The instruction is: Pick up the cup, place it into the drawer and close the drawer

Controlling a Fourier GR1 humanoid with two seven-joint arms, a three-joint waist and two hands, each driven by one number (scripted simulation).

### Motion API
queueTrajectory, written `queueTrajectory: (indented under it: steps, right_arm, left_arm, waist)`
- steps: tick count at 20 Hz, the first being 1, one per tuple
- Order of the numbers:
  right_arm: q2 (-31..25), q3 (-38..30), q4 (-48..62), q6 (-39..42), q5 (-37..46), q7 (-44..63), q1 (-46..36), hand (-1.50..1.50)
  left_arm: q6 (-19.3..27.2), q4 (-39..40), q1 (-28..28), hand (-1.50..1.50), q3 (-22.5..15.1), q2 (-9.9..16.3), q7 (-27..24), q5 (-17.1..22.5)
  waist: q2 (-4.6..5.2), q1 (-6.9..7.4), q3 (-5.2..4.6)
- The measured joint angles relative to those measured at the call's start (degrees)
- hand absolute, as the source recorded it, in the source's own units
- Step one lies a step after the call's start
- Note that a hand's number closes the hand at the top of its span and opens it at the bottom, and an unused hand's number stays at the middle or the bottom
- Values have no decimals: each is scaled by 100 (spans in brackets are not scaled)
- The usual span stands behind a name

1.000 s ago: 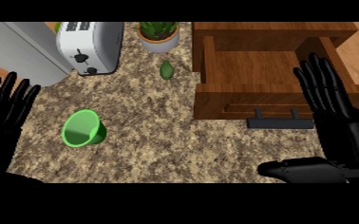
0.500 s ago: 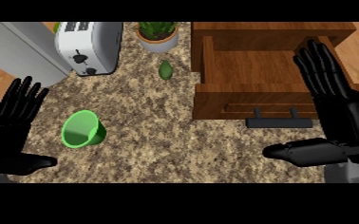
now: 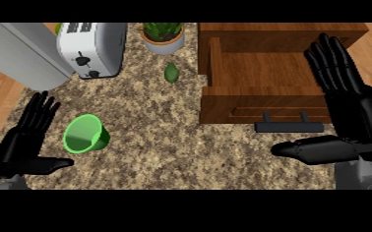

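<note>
Clearly, the green cup (image 3: 86, 134) is standing upright on the speckled surface (image 3: 181, 147), in the left part of the view, and its open mouth is facing up. The left hand (image 3: 27, 136) is standing just beside it, on the left, with its fingers straight and spread and the thumb pointing toward the cup; it is holding nothing and I do not see it touching the cup. So the cup is standing to the right of this hand, very near, and its long axis is running upright.

The right hand (image 3: 340, 109) is showing at the right edge, also with straight fingers and nothing in it, over the right side of the wooden drawer (image 3: 265, 86). The drawer is standing open, with its dark handle (image 3: 288, 126) at the front, well apart from the cup.

In my judgement the left hand is the nearer one, so the grasp is belonging to it, and the cup is then having to travel to the right, across the surface, into the drawer. The toaster (image 3: 91, 46), the potted plant (image 3: 163, 35) and a small green thing (image 3: 171, 72) are staying behind.
</note>
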Motion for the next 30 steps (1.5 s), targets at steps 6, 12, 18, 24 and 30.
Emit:
queueTrajectory:
  steps: [6, 12, 18, 24, 30]
  right_arm:
    - [-38, -82, 6, 23, -38, 133, -121, -150]
    - [-67, -171, 204, 58, -55, 63, -328, -150]
    - [-100, -247, 307, 149, -109, -59, -313, -150]
    - [-131, -258, 198, 131, -181, 203, -428, -150]
    - [-134, -266, 275, 88, -171, 299, -573, -150]
  left_arm:
    - [-120, 1678, -413, -150, 75, 185, -1101, -516]
    - [-45, 3508, -1063, -150, 94, 412, -2246, -1041]
    - [213, 4861, -1557, -150, 90, 554, -2982, -1355]
    - [449, 5439, -1796, -150, 73, 440, -3412, -1487]
    - [563, 5718, -1982, -150, 43, 371, -3668, -1582]
  waist:
    - [4, -17, -2]
    - [15, -39, -5]
    - [24, -67, -11]
    - [32, -95, -18]
    - [47, -111, -22]
